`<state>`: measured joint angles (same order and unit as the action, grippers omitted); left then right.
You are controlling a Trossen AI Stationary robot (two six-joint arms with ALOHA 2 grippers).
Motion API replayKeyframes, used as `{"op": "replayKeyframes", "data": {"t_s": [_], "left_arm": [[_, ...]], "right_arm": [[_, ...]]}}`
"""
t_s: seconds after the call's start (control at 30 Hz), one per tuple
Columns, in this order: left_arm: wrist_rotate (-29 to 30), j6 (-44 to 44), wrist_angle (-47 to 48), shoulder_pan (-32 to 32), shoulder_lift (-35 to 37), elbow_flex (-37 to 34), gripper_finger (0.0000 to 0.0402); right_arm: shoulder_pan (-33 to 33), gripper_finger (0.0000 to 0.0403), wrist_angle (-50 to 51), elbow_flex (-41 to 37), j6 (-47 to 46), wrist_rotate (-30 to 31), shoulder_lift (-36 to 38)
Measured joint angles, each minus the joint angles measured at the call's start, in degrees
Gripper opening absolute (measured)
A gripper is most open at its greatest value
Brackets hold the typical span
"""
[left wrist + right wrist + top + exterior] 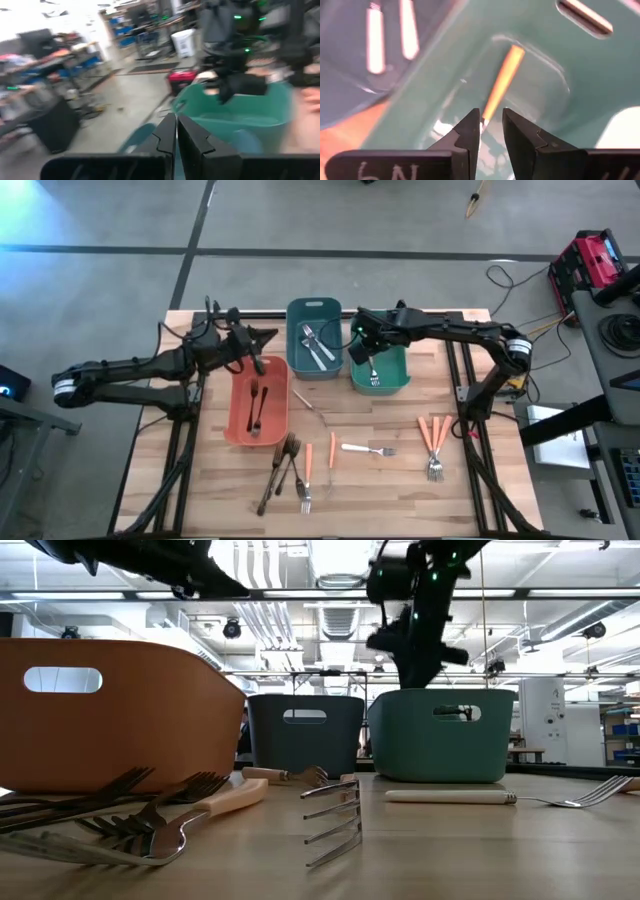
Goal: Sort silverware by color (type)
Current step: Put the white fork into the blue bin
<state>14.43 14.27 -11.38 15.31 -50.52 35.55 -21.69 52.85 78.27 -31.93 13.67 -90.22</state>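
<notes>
Right gripper (491, 131) above green bin (395, 376), fingers parted, orange-handled fork (501, 82) lying below, left gripper (176, 135) closed over salmon bin (235, 415).

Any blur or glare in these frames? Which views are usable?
High view: sharp, evenly lit. Low view: near forks soft, ceiling lights blown out. Left wrist view: motion-smeared throughout, only left gripper crisp. Right wrist view: green bin and orange handle blurred, glare streaks on the blue bin.
</notes>
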Motion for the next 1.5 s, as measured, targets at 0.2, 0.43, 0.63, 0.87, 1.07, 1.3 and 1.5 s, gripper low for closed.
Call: {"op": "replayKeyframes", "data": {"t_s": [0.2, 0.43, 0.63, 0.87, 1.07, 1.3, 1.5], "left_arm": [[-2.0, -7.3, 0.6, -4.5, 0.2, 0.0, 0.0], [-1.8, -9.7, 2.0, -12.2, 0.3, 0.0, 0.0], [-1.5, -10.4, 1.9, -16.7, 0.3, 0.0, 0.0], [-1.5, -14.6, 0.8, -19.7, -1.0, -0.1, 0.0], [-1.5, -19.1, 0.2, -23.1, -3.6, -0.1, 0.0], [-1.5, -19.5, -3.9, -26.1, -7.0, -0.1, 0.0], [-1.5, -18.5, -3.7, -27.0, -7.2, -0.1, 0.0]], "right_arm": [[3.6, 0.0073, -2.9, 2.9, 4.9, 0.0, 1.4], [10.2, 0.0072, -9.3, 5.2, 11.1, 0.0, 1.2], [16.8, 0.0075, -11.7, 5.2, 12.0, -0.1, 0.7], [23.3, 0.0075, -14.4, 5.2, 13.4, -0.1, -2.4], [25.4, 0.0075, -19.7, 5.1, 13.5, -0.1, -5.6], [25.8, 0.0075, -20.9, 5.1, 12.4, -0.4, -8.7], [26.4, 0.0075, -20.9, 5.1, 12.5, -0.6, -11.6]]}}
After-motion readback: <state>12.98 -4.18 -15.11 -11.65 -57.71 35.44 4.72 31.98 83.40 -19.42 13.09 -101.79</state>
